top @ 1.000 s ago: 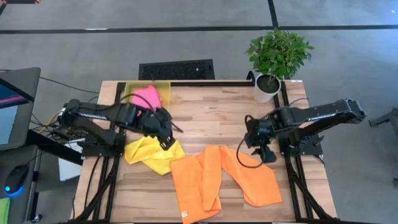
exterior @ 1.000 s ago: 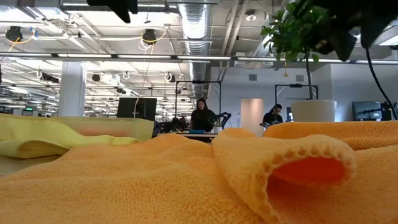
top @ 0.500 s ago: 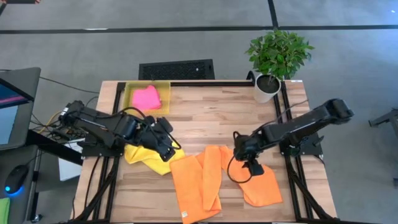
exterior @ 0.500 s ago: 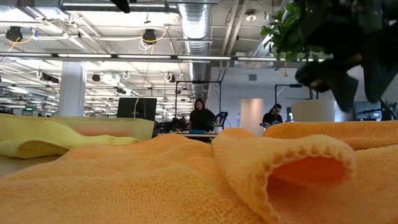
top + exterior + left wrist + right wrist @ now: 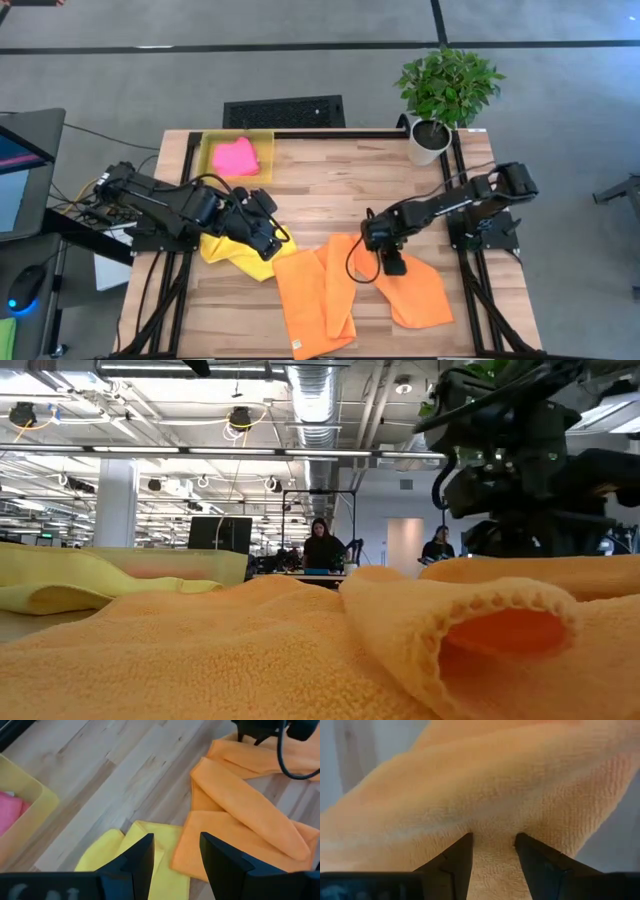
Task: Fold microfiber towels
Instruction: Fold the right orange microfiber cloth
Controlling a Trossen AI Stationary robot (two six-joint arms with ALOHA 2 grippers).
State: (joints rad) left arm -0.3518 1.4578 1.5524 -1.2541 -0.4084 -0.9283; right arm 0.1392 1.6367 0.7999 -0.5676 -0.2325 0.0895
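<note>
Two orange towels sprawled across the lower middle of the high view: one (image 5: 315, 295) lying as a long folded strip at lower centre, the other (image 5: 410, 290) just to its right, touching it near the top. Right gripper (image 5: 372, 238) down on the upper edge of that right orange towel, at centre-right of the high view. From the right wrist view, orange cloth (image 5: 500, 790) bunched between the two dark fingers (image 5: 457, 860) and filling almost the whole frame; fingers parted with a fold of fabric pressed in the gap, though a firm pinch cannot be told from this. In the low view, the same gripper (image 5: 510, 490) dark and large at upper right, sitting right on the orange towel's raised fold (image 5: 520, 575).

Yellow towel (image 5: 240, 250) crumpled at centre-left of the high view, its right edge touching the left orange towel. Left gripper (image 5: 262, 228) hanging high over the yellow towel's upper right part; in the left wrist view, fingers (image 5: 140, 860) spread apart and holding nothing, with yellow cloth (image 5: 150, 850) below and between them and orange cloth (image 5: 240, 815) beyond.

Pink towel (image 5: 235, 157) lying inside the translucent yellow bin (image 5: 208, 160) at upper left of the table (image 5: 340, 180), well apart from both grippers. Potted plant (image 5: 445, 95) at the table's upper right corner.
</note>
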